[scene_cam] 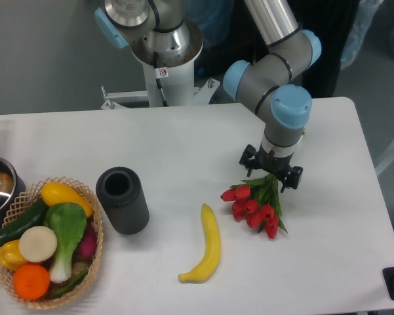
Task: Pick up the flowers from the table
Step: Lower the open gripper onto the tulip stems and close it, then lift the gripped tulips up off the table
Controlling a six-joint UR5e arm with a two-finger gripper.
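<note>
Claw (270,172) over flowers' (254,205) stem end; grip state indeterminate.
We note stems run up-right toward claw, buds down-left on table (183,144).

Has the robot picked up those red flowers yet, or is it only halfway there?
Done: the jaws of the arm's black gripper are down over the green stem end of the red tulip bunch. In hand: closing on the stems; the grip itself is hidden. Left: lifting, since the buds seem to lie on the white table.

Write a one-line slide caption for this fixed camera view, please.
Two-finger gripper poised over stems of red tulip bunch on white table, beside a yellow banana.
</note>
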